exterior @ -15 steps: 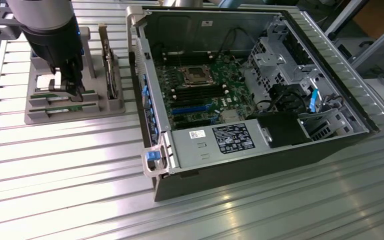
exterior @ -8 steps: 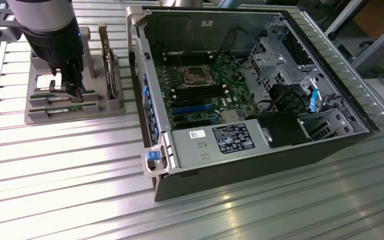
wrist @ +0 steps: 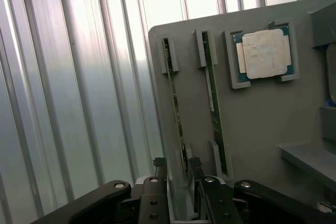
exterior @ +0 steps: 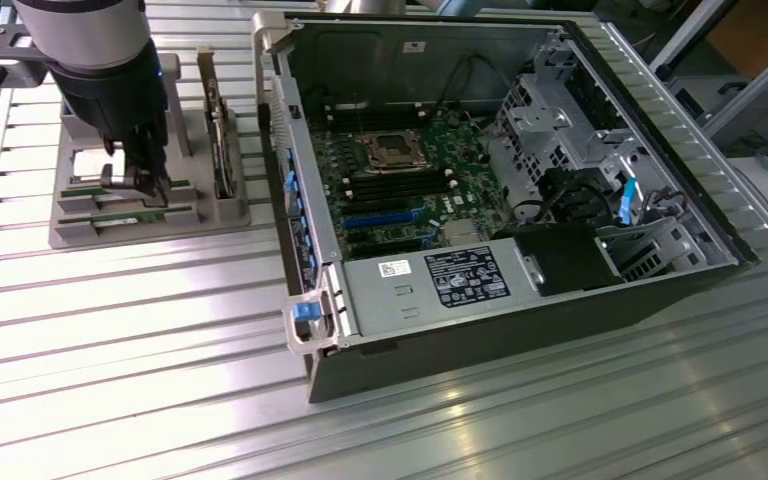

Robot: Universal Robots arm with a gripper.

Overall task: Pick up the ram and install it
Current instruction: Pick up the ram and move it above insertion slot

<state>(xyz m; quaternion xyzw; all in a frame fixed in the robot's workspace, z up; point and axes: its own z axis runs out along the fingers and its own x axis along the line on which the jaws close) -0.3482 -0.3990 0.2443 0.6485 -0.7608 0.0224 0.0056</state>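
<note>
In the exterior view, black fingers (exterior: 151, 170) are seen low over a matt grey moulded tray (exterior: 77, 232) on the ribbed metal surface (exterior: 157, 330); the ram (exterior: 107, 214), a thin green stick on edge, is partly hidden beneath them; an open computer case (exterior: 491, 330) is set at the exterior view's right. In the wrist view, the fingers (wrist: 160, 169) are held slightly apart, astride the ram (wrist: 176, 103); a second stick (wrist: 212, 87) is slotted beside it; a square silver processor (wrist: 265, 53) is seated in a recess; the tray is cut off at the frame's edge.
</note>
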